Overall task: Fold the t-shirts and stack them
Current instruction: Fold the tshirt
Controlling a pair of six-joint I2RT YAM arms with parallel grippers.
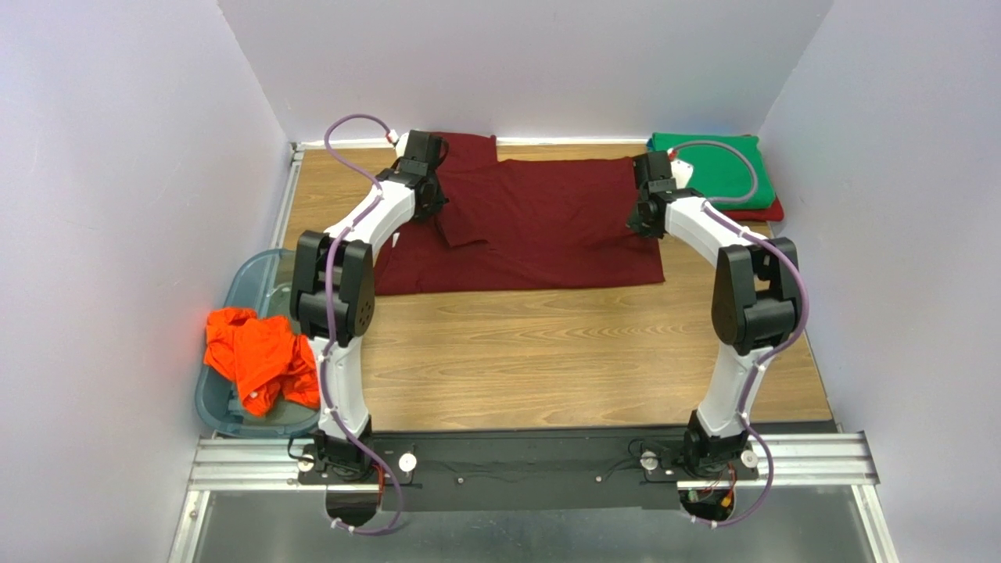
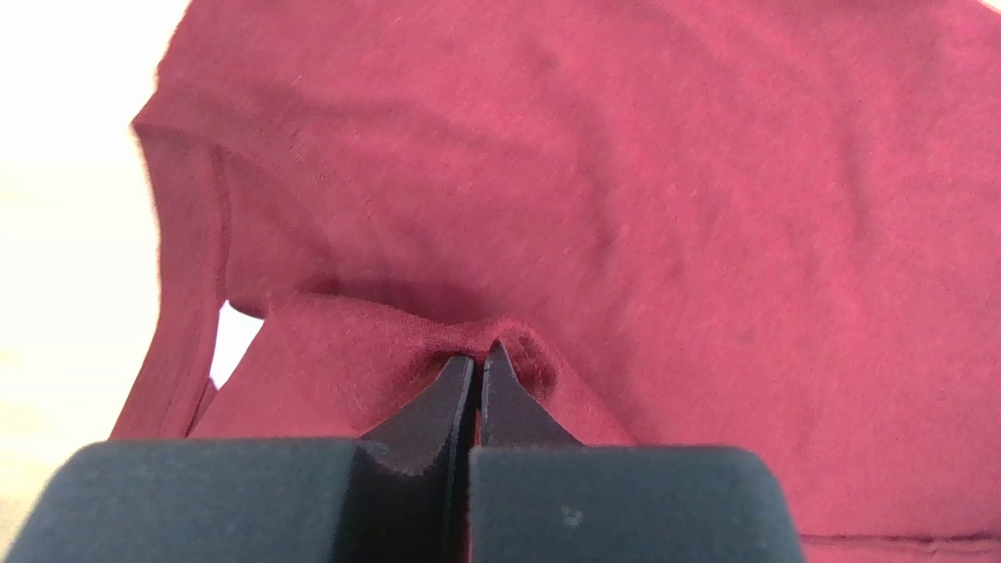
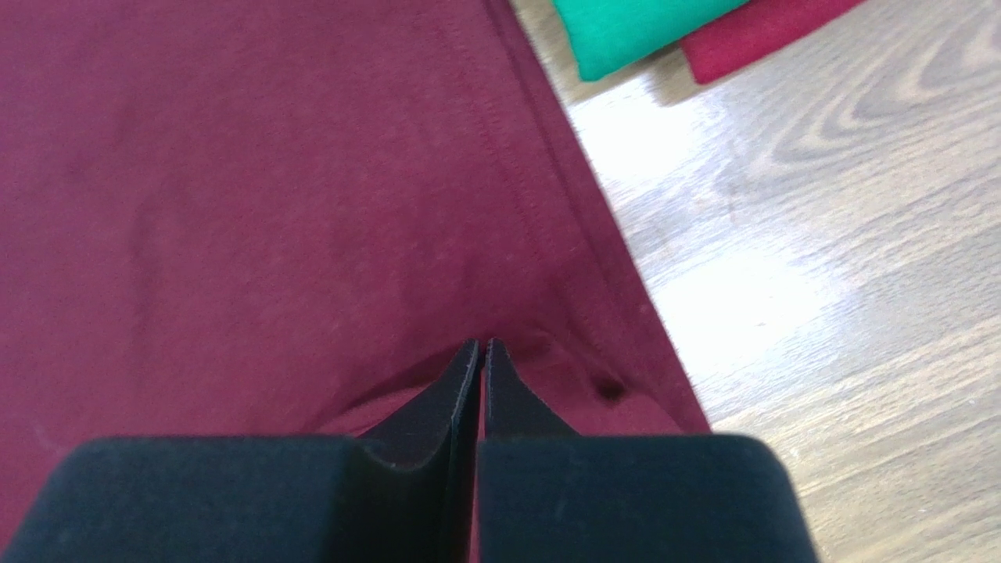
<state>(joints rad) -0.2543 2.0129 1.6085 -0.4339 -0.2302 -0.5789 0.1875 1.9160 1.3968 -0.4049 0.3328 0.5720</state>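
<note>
Cloth puckers at both pincers: left gripper (image 2: 479,350) at 11 o'clock and right gripper (image 3: 483,346) at 1 o'clock each pinch the maroon shirt (image 1: 552,235), probably to fold it.

Fingers (image 3: 452,405) together on maroon t-shirt (image 3: 259,176), wooden table (image 3: 846,293) alongside

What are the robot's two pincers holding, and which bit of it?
Both pinch the maroon shirt: the left pincer a small fold near a sleeve, the right pincer a pucker close to the shirt's edge.
</note>
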